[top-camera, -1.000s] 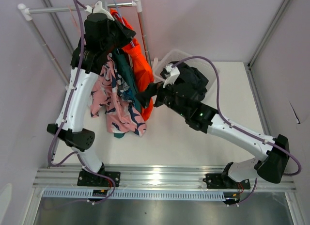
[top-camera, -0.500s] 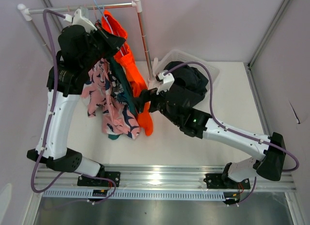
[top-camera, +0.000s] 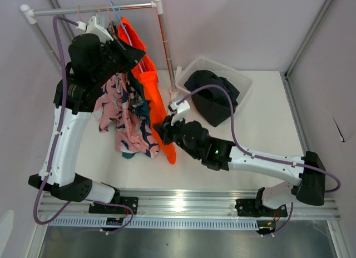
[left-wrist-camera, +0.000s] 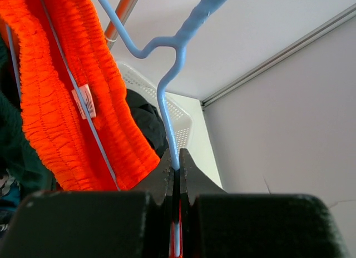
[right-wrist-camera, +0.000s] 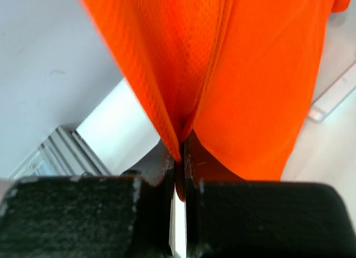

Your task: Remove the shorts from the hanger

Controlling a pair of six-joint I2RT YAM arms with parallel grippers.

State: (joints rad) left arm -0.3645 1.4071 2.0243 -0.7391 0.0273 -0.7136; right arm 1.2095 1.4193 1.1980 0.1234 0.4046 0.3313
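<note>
Bright orange shorts (top-camera: pixel 151 91) hang from a light-blue hanger (top-camera: pixel 118 18) below the rack's rail (top-camera: pixel 94 9). Pink printed shorts (top-camera: pixel 119 119) and teal ones (top-camera: pixel 129 154) hang just left of them. My left gripper (top-camera: pixel 125 51) is up by the rail, shut on the blue hanger's wire (left-wrist-camera: pixel 167 91); in the left wrist view the jaws (left-wrist-camera: pixel 176 168) pinch it, with the orange waistband (left-wrist-camera: pixel 50 102) beside. My right gripper (top-camera: pixel 162 129) is shut on the lower edge of the orange shorts (right-wrist-camera: pixel 239 74); a fold of the cloth runs down between the jaws (right-wrist-camera: pixel 181 152).
A white mesh basket (top-camera: pixel 208 62) holding black cloth (top-camera: pixel 214 94) stands at the back, right of the rack's upright post (top-camera: pixel 164 46). Grey walls close in the left, back and right sides. The metal rail with both arm bases runs along the near edge.
My right gripper was open a second ago and has shut on the orange shorts, shifting left and nearer. The left arm swung left with the hanger, then held still.
</note>
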